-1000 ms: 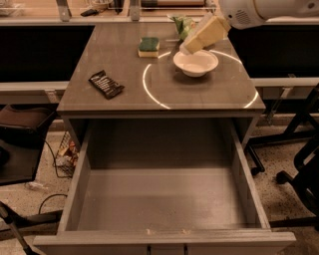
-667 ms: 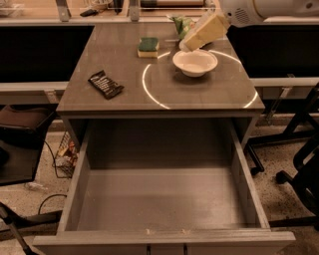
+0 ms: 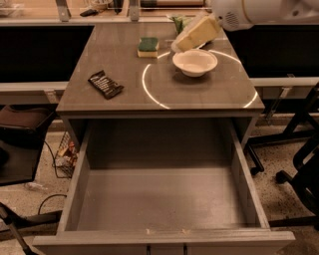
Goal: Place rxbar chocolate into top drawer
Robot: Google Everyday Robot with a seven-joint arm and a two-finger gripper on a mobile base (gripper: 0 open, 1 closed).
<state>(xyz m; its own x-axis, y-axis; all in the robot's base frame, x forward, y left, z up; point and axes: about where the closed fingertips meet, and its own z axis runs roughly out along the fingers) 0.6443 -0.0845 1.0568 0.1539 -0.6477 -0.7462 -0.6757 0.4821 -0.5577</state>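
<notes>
- While the top drawer (image 3: 241, 169) is standing pulled out towards the camera below the grey table (image 3: 199, 97), its plain grey floor and side walls are showing in full.
- The rxbar chocolate (image 3: 105, 84) is lying flat on the tabletop, on the left side of the view near the table's left edge, and is turned at an angle to that edge.
- It is resting outside the drawer and well apart from the gripper.
- The gripper (image 3: 192, 37) is hanging over the far right part of the table, tilted down towards the left, just behind and above the white bowl (image 3: 195, 62).
- Whether the gripper is spread or closed cannot be told from this view.
- The white arm (image 3: 259, 10) is reaching in from the upper right corner.
- The bowl is sitting upright within a bright ring of light (image 3: 144, 84) on the tabletop.
- A green-and-yellow sponge (image 3: 148, 47) is lying near the far middle of the table, to the left of the gripper.
- A green bag (image 3: 178, 22) is showing partly behind the gripper at the far edge.
</notes>
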